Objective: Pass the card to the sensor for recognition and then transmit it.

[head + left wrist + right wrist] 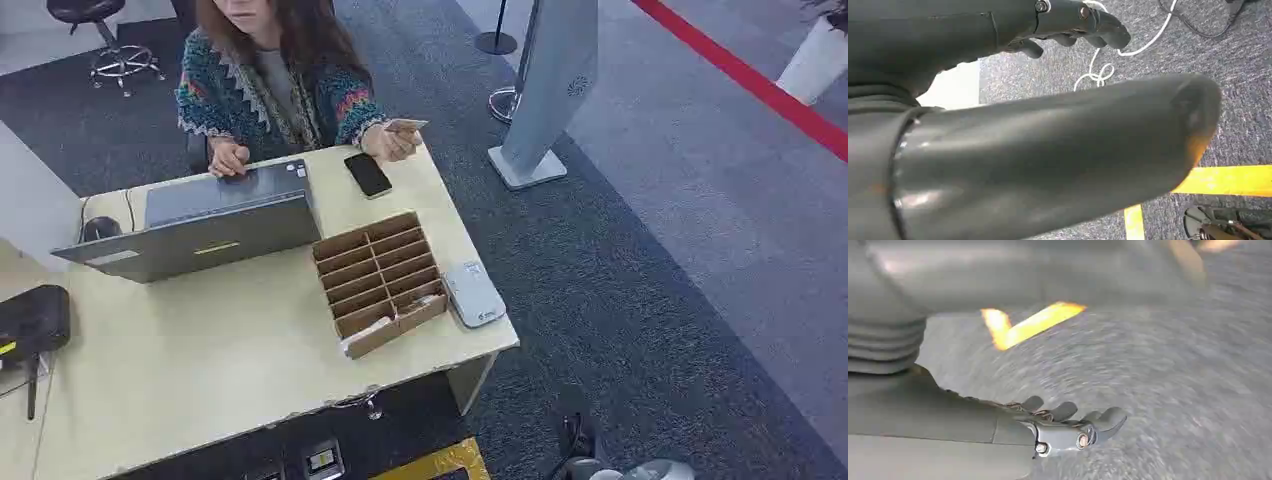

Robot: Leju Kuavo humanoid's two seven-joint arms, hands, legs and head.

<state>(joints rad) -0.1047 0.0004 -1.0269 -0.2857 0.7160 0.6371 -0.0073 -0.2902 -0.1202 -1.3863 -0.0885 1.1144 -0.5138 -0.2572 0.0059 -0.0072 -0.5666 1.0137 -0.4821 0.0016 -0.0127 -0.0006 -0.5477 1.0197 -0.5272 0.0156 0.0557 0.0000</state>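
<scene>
Seemingly thin, stiff and slippery, the card (406, 125) was held up by a person's hand (390, 143) above the worktop's (200, 370) far right corner; its free edge looked the best hold. Wrist views showed the left robot hand (1068, 30) and right robot hand (1068, 427), fingers loosely apart, grasping nothing, over carpet.

Pale wood desk (230, 360); grey laptop (215, 222); black phone (368, 174); brown cardboard organiser (380, 280); zigzag-patterned teal sweater (235, 95).
</scene>
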